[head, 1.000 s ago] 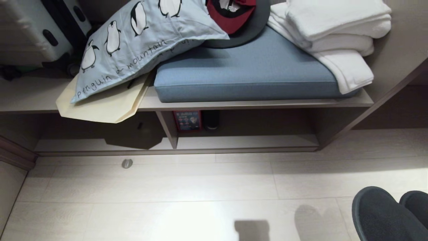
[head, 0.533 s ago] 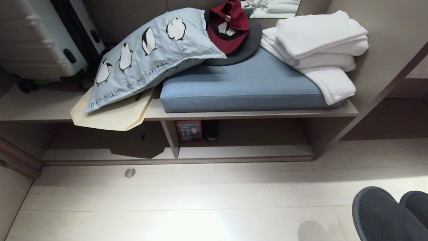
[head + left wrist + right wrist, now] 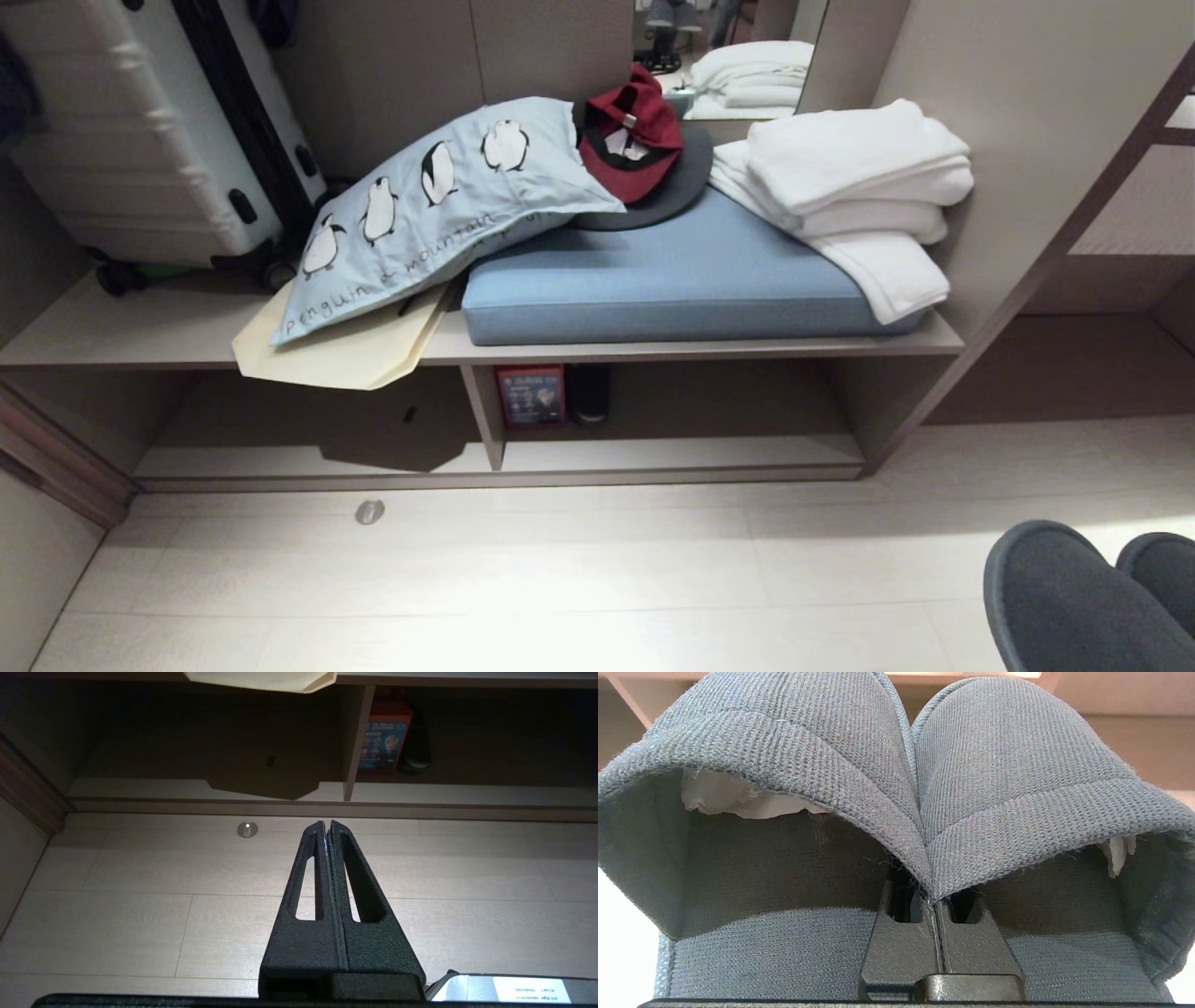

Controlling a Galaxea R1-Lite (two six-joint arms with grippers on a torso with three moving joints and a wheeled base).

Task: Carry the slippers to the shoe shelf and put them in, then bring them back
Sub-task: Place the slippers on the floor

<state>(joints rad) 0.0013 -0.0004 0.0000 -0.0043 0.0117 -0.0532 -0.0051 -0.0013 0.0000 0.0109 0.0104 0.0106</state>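
You're carrying the slippers (image 3: 906, 788) pinched in the right end effector (image 3: 934, 900) away from the shoe shelf (image 3: 681, 455); next, keep carrying them back.

A: Slippers (image 3: 1088, 602)? Dark charcoal grey, knitted weave close up, with a scrap of white lining inside each.
B: And both hands? Matte black, left hand (image 3: 325, 826) as well as right hand (image 3: 934, 903).
A: Shoe shelf (image 3: 653, 455): pale grey-beige wood grain, lighter bottom plank.
B: Cushion (image 3: 672, 280) on its top board: plain dusty blue.
A: Pillow (image 3: 429, 205) at the cushion's left edge: light blue, printed with black-and-white penguins and dark handwritten lettering.
B: Cap (image 3: 627, 149): deep red with black trim.
A: Towels (image 3: 850, 187) at the right end: plain white.
B: Suitcase (image 3: 140, 140) at the left end: white with black edging.
A: Floor (image 3: 560, 588): pale wood-look planks.
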